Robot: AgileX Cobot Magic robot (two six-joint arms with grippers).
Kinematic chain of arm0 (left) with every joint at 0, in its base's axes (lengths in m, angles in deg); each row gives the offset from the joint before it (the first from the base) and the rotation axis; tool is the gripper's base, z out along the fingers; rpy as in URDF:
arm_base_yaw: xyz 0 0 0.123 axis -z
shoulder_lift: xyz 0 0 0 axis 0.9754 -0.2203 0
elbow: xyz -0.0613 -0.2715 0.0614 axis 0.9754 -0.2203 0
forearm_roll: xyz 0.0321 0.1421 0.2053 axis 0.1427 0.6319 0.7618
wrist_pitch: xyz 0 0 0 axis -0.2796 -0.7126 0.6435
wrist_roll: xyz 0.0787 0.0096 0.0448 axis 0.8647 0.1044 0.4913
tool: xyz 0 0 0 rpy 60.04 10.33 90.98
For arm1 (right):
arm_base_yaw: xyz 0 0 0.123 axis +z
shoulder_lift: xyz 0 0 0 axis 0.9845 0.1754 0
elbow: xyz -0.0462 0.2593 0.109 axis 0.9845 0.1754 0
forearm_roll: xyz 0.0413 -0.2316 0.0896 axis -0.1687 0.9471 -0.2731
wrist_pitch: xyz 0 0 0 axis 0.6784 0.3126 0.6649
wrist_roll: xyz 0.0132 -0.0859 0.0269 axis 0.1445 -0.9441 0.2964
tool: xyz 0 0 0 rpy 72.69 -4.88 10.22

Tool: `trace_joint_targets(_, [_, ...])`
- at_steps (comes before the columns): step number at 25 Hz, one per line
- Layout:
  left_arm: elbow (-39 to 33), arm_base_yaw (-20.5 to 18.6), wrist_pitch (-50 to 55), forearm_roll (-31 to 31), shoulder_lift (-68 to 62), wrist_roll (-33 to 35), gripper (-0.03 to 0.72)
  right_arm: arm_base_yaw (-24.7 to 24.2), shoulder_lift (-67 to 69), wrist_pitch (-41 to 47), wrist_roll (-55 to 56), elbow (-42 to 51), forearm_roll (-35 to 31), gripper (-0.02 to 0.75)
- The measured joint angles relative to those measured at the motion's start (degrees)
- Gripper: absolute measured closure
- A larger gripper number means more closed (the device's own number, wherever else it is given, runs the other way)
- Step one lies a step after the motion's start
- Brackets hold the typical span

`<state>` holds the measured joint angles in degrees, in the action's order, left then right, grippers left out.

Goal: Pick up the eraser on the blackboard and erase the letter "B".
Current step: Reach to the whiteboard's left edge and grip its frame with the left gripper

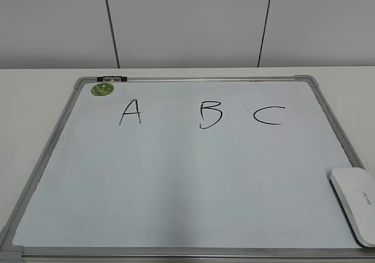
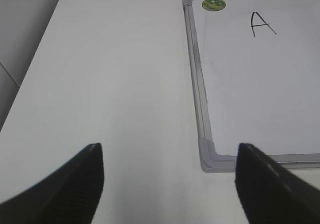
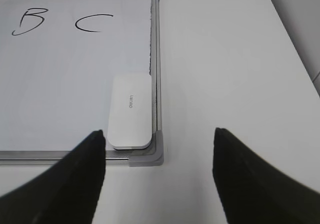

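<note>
The blackboard (image 1: pixel 176 175) is a white dry-erase board with a grey frame, lying flat on the table. The letter "B" (image 1: pixel 210 115) is drawn in black between "A" (image 1: pixel 130 112) and "C" (image 1: pixel 269 115). The white eraser (image 1: pixel 355 204) lies on the board's near right corner. In the right wrist view the eraser (image 3: pixel 130 111) sits just ahead and left of my open, empty right gripper (image 3: pixel 159 154), and the "B" (image 3: pixel 27 22) shows far left. My left gripper (image 2: pixel 170 156) is open and empty over the table by the board's near left corner (image 2: pixel 212 156). Neither gripper shows in the exterior view.
A small round green magnet (image 1: pixel 102 89) sits at the board's far left corner, beside a metal clip (image 1: pixel 111 78) on the frame. White table (image 2: pixel 110 84) surrounds the board. A grey panelled wall stands behind.
</note>
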<state>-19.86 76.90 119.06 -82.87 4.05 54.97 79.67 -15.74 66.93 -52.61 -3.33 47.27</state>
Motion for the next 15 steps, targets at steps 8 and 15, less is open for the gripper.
trace_joint_targets(8, [1.1, 0.0, 0.25, -0.49, -0.39, 0.0, 0.09, 0.0, 0.0, 0.0, 0.0, 0.0, 0.0, 0.217])
trace_joint_targets(15, [8.53, 0.38, 0.25, -1.1, -9.7, 0.0, 0.09, 0.0, 0.0, 0.0, 0.0, 0.0, 0.0, 0.217])
